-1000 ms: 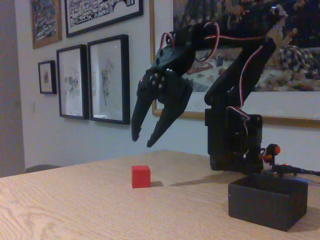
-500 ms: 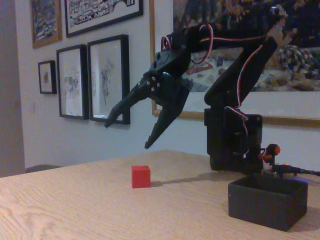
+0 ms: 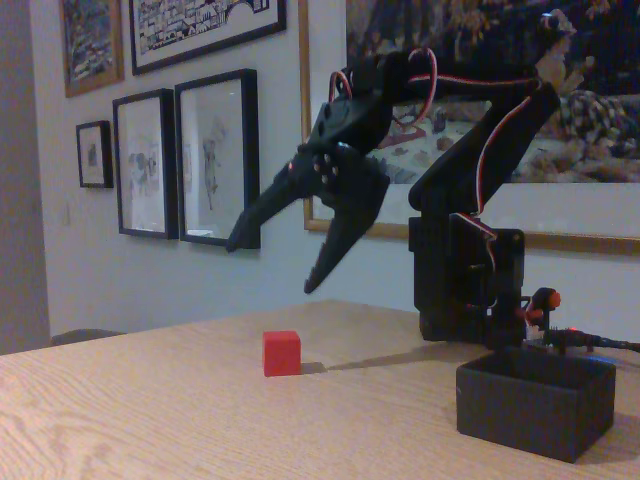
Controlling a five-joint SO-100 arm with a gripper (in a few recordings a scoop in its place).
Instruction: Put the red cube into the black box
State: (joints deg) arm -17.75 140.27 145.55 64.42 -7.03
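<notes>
Red cube [image 3: 281, 353], one; black box [image 3: 536, 402], one

fixed view: low, near table [image 3: 150, 410] height, close side-on, facing the arm [image 3: 460, 200] and picture wall [image 3: 280, 270].

Fingers [image 3: 272, 266] spread wide above red cube [image 3: 281, 353] on wooden table [image 3: 150, 420], black box [image 3: 535, 402] right

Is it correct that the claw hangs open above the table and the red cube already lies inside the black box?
Not quite. The claw does hang open, but in the fixed view the cube sits on the table, left of the box, not inside it.
</notes>
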